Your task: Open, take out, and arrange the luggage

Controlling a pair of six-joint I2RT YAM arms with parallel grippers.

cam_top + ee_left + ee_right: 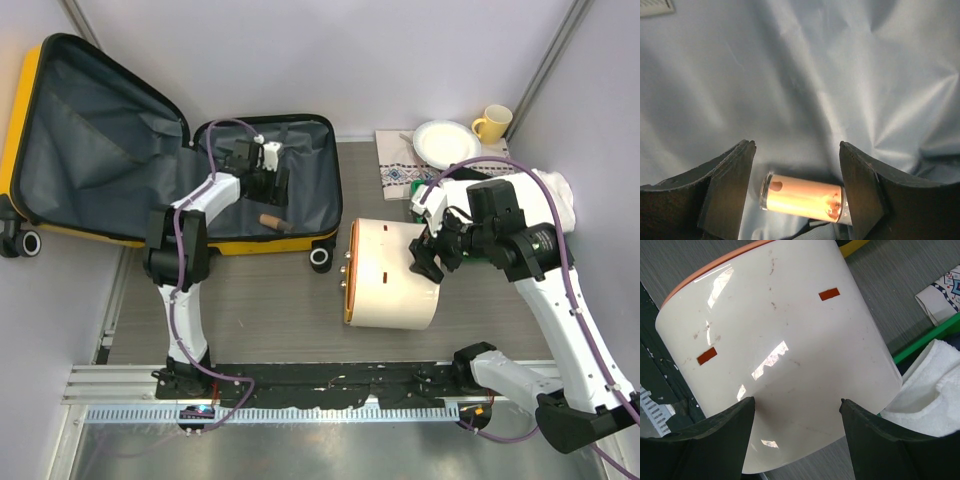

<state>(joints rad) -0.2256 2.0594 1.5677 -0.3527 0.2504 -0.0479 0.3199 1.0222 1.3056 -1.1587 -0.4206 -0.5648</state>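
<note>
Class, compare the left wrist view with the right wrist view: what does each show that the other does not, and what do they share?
Left wrist only: a small peach tube lying on the dark grey lining of the luggage, between the open fingers of the left gripper. Right wrist only: the cream cylinder with an orange end, the table, a green tray edge, a white towel and a patterned cloth, beyond the right gripper. Shared: dark fingers spread apart at the bottom, gripping nothing.
</note>
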